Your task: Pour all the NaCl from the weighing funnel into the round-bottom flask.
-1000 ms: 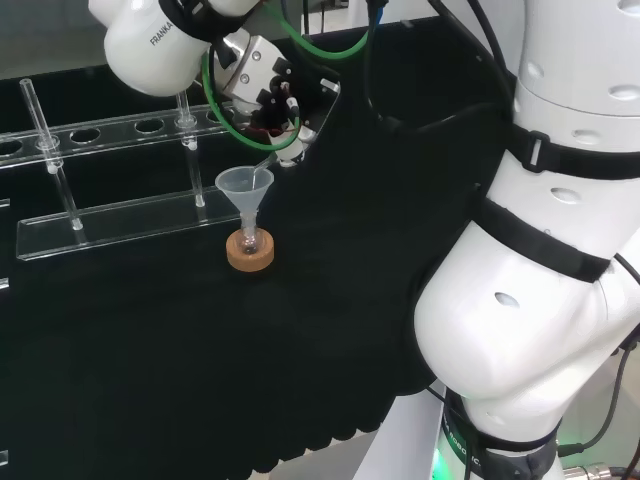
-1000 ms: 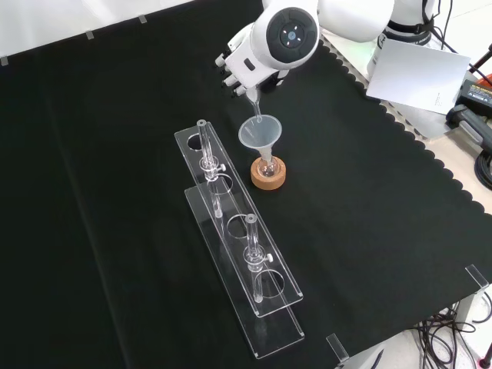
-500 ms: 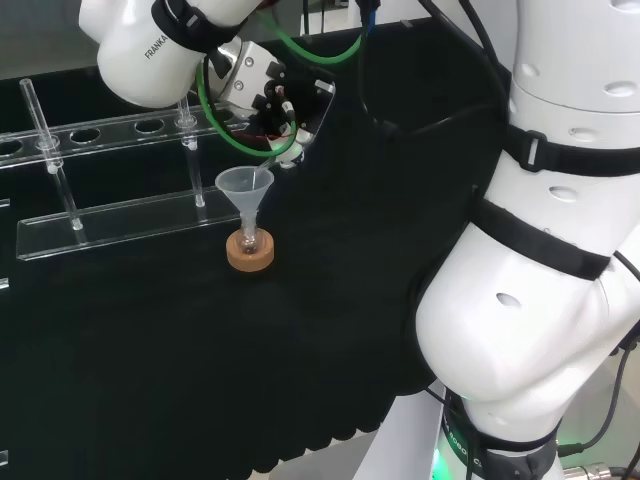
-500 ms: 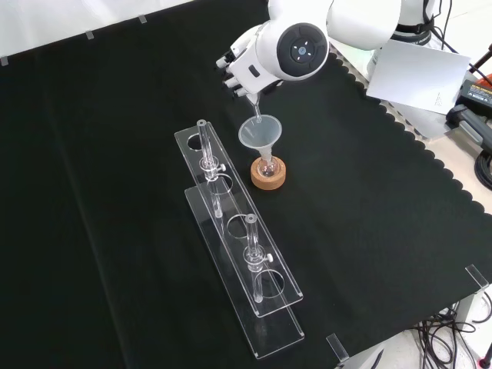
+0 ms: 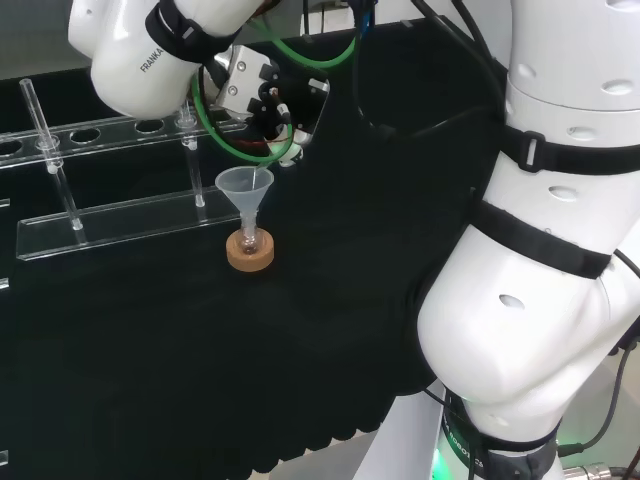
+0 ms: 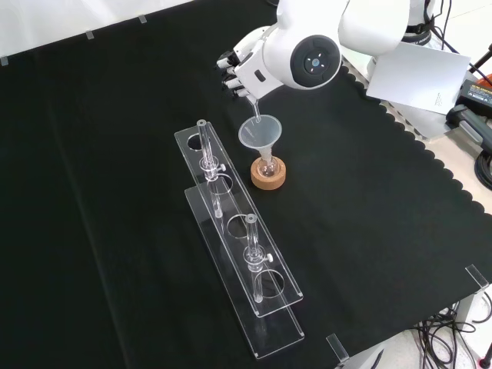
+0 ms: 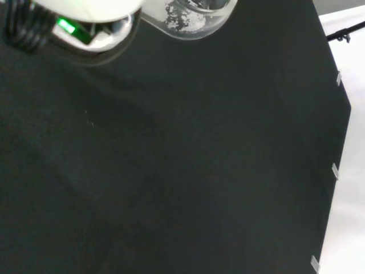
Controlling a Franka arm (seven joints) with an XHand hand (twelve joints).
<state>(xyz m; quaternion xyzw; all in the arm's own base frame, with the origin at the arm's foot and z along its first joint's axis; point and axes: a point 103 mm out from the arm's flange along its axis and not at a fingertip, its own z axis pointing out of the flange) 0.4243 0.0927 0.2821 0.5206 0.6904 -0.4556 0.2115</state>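
In the head view my hand (image 5: 268, 103) hangs above a clear plastic funnel (image 5: 245, 186), fingers curled on the glass weighing funnel (image 5: 264, 166), whose spout tilts down into that funnel's mouth. The plastic funnel sits in the neck of a small round-bottom flask (image 5: 249, 240) on a cork ring (image 5: 250, 253). The front view shows the hand (image 6: 238, 68) partly behind the arm's round link, the weighing funnel's spout (image 6: 254, 110) over the plastic funnel (image 6: 260, 132), and the flask (image 6: 267, 164) on its cork ring (image 6: 269, 176). In the wrist view white grains cling inside the weighing funnel (image 7: 191, 17).
A long clear two-plate rack (image 6: 238, 254) with two clear posts stands just left of the flask in the front view, and behind it in the head view (image 5: 120, 215). The cloth's scalloped edge (image 6: 400, 131) runs along the right of the front view.
The arm's upper link has swung, right in the front view and left in the head view, turning the hand a little. The spout stays in the plastic funnel; flask and rack have not moved.
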